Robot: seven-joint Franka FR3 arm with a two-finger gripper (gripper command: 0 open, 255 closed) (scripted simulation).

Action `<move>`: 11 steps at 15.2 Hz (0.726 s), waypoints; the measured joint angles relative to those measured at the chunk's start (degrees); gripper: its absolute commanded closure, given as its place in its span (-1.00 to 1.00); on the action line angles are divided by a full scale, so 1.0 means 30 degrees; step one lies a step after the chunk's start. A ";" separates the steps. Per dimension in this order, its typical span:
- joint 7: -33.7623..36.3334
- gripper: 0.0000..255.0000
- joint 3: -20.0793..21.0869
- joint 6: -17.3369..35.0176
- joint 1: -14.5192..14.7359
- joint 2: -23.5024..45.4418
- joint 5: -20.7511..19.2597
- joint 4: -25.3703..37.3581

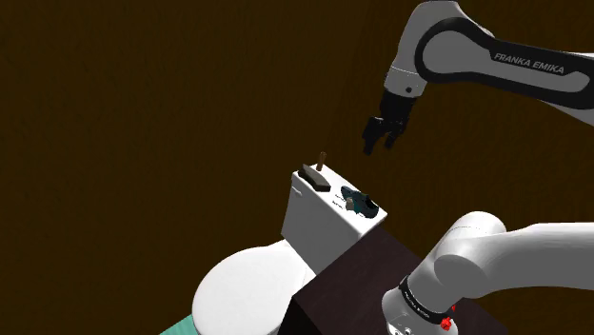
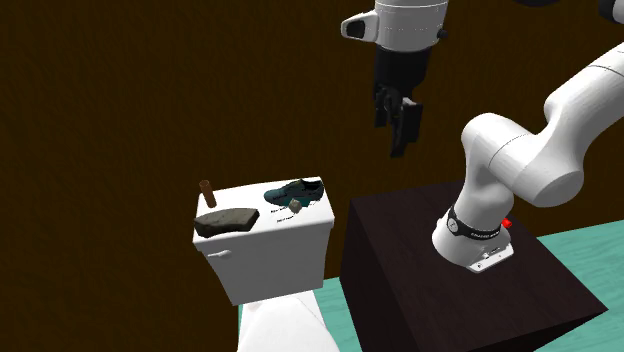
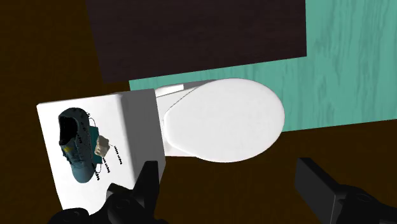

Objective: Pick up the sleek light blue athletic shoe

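Claw (image 1: pixel 379 145) hanging high over the toilet tank (image 1: pixel 309 224)!
Fingers (image 3: pixel 149 181) spread apart, gripping nothing; the dark teal athletic shoe (image 2: pixel 292 193) lies on top of it, well below.

Item: white toilet tank lid (image 2: pixel 248 199) (flat top, four pieces on it). You have:
- a dark teal shoe (image 2: pixel 292 192) at the end nearest the stand (image 2: pixel 400 250)
- a small tan piece (image 2: pixel 297 206) just beside the shoe, toward the front edge
- a dark flat slab (image 2: pixel 226 221) at the opposite end, by the front edge
- a brown upright peg (image 2: pixel 206 192) at that end's back corner
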 measured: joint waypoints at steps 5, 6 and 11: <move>-0.0992 -1.00 -0.0953 0.1315 -0.0349 0.0688 -0.0620 -0.0838; -0.1286 -1.00 -0.1233 0.1674 -0.0458 0.0851 -0.0801 -0.1092; -0.2877 -1.00 -0.2802 0.4121 -0.1015 0.2783 -0.1684 -0.1888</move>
